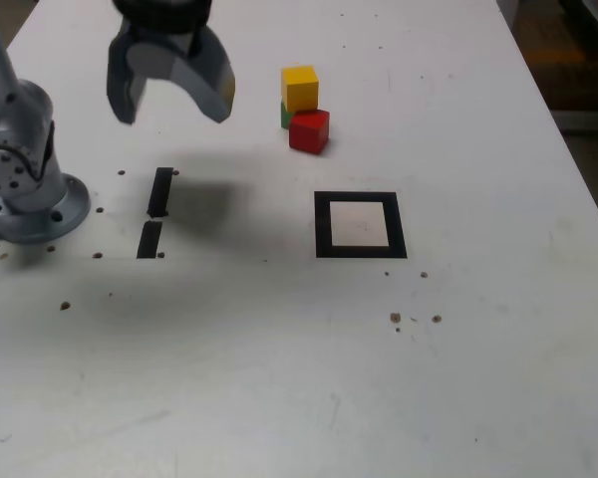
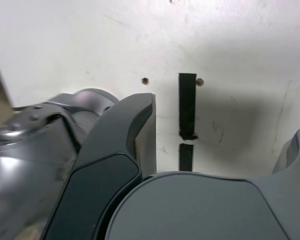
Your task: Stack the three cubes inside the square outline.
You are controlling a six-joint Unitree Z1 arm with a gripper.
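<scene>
The yellow cube (image 1: 300, 88) appears to rest on the green cube (image 1: 285, 115), of which only a sliver shows. The red cube (image 1: 310, 130) sits on the table touching them, on the near right in the exterior view. The square outline (image 1: 359, 224), black tape around a white centre, lies nearer the camera than the cubes and holds nothing. My gripper (image 1: 171, 112) hangs open and empty above the table, well to the exterior view's left of the cubes. In the wrist view the gripper (image 2: 220, 135) shows only table and black tape strips between its fingers (image 2: 140, 130); no cube or outline appears there.
Two short black tape strips (image 1: 159, 191) (image 1: 149, 239) lie below the gripper, the first also seen as a strip (image 2: 187, 107) in the wrist view. The arm's grey base (image 1: 20, 189) stands at the exterior view's left. Small holes and brown specks (image 1: 396, 318) dot the white table (image 1: 478, 378).
</scene>
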